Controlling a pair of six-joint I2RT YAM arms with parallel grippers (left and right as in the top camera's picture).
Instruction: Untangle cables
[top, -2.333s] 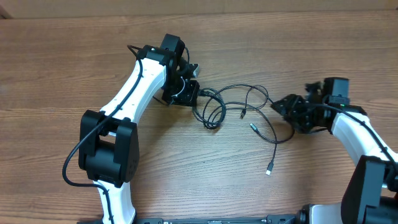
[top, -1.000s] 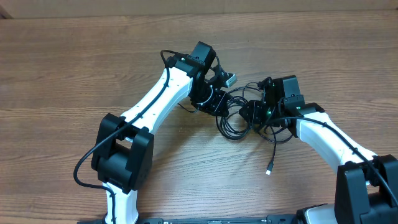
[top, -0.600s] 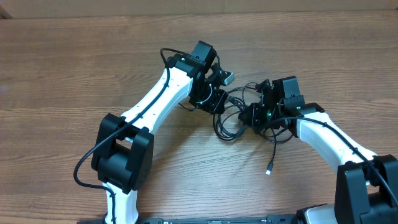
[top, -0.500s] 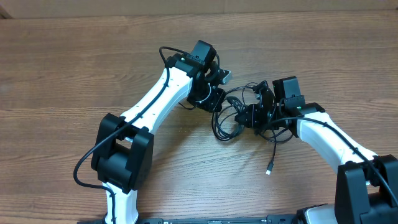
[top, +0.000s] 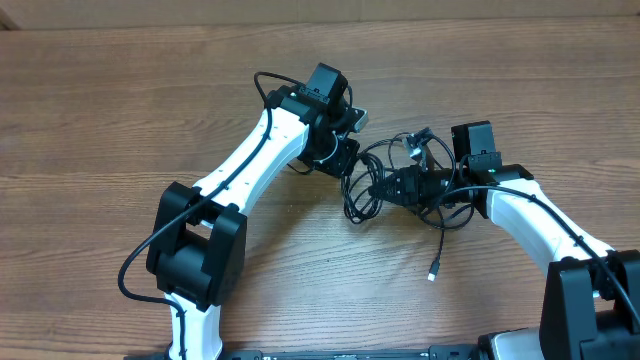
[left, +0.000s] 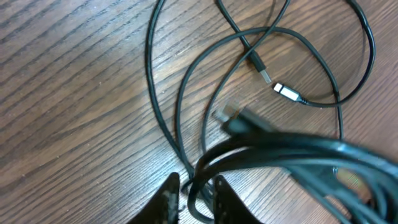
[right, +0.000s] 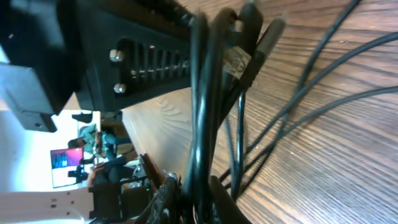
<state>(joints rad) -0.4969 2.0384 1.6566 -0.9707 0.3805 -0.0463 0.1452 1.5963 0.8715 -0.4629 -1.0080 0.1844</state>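
The right jaws had swung in from the side and pinched shut on strands of the cables, now bunched tighter in the air between both arms. The left jaws had eased slightly apart around one cord. Whether they still gripped it I couldn't tell, so the real separating looked yet to come.
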